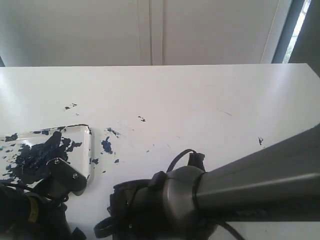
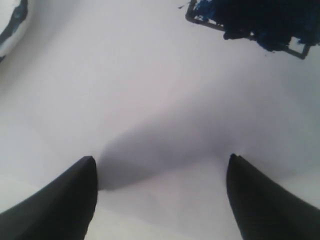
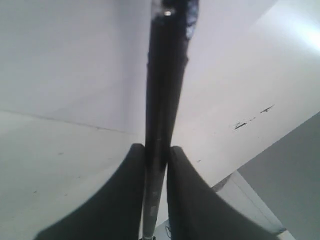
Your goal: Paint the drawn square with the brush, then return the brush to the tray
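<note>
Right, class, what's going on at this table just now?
The right claw is shut on the black handle of a brush. The left claw is open and empty over the white table. The square already looks mostly filled with dark blue paint. The brush is not yet back in the paint-smeared tray.

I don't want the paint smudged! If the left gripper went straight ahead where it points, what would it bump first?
Most likely bare white surface, not paint. The left gripper is open, and the drawn square sits off to one side of its line, though depth is unclear.
</note>
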